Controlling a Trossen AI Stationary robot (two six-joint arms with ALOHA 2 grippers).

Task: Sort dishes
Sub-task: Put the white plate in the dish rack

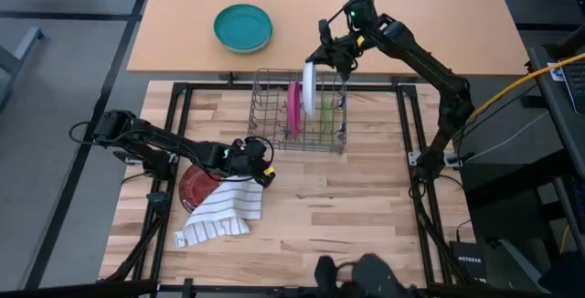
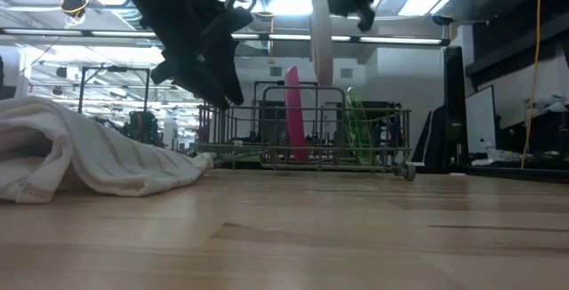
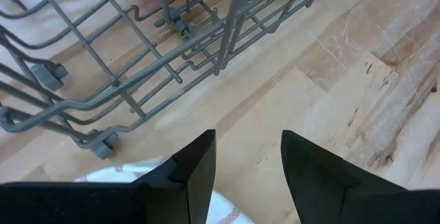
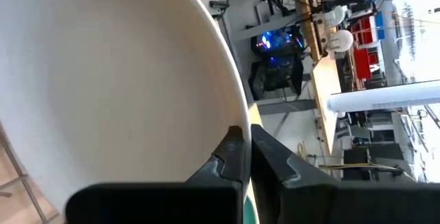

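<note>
Right gripper (image 1: 322, 58) is up over the far edge of the wire rack (image 1: 265, 115), pinched tight on the rim of the white plate (image 1: 310, 88). That plate hangs on edge below the gripper, standing upright, its whitish underside (image 4: 103, 80) filling the right wrist view and its rim caught between the two fingers (image 4: 230, 162). In the low view the plate (image 2: 321, 36) sits above the rack's top wires, its lower edge seemingly just over them, though that gap is hard to read.

Just beside it, on the left arm's side, the pink plate (image 1: 293, 106) stands upright in a rack slot, parallel to the held one; the low view shows it (image 2: 292, 116) on edge between the wires. The rack slots on the other side of the held plate hold a green plate.

Left gripper (image 1: 265, 172) hangs low, near the rack's near corner, fingers (image 3: 196, 165) part open and empty, bare wooden worktop (image 3: 330, 80) between them and the rack wires (image 3: 137, 66) just ahead. Behind and beside it lies the striped cloth (image 1: 224, 211), partly covering the dark red plate (image 1: 195, 186), which lies flat on the worktop. A teal bowl (image 1: 243, 27) sits well apart beyond the rack.
</note>
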